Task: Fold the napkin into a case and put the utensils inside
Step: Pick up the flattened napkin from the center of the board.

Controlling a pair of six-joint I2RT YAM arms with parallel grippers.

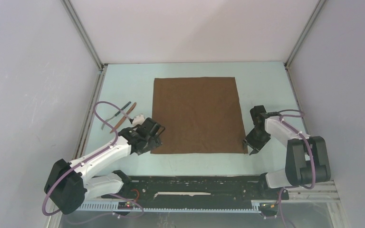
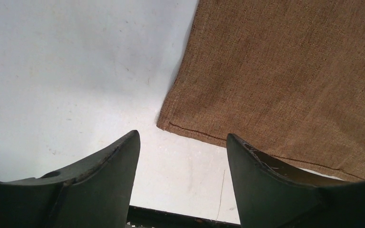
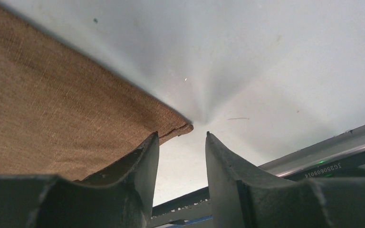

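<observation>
Just right pincer [image 3: 181,136] at napkin [image 3: 52,104] corner.

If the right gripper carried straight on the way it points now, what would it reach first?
Most likely the near right corner of the napkin, lying just ahead of the right gripper; depth is unclear, so it might touch bare table beside it first.

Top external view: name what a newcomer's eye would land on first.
The big dark brown napkin lies flat and unfolded in the middle of the pale table. Both arms reach toward its near corners: the left gripper is open by the near-left corner, and the right gripper is at the near-right one, jaws apart. The utensils lie off to the left of the cloth, untouched.
</observation>
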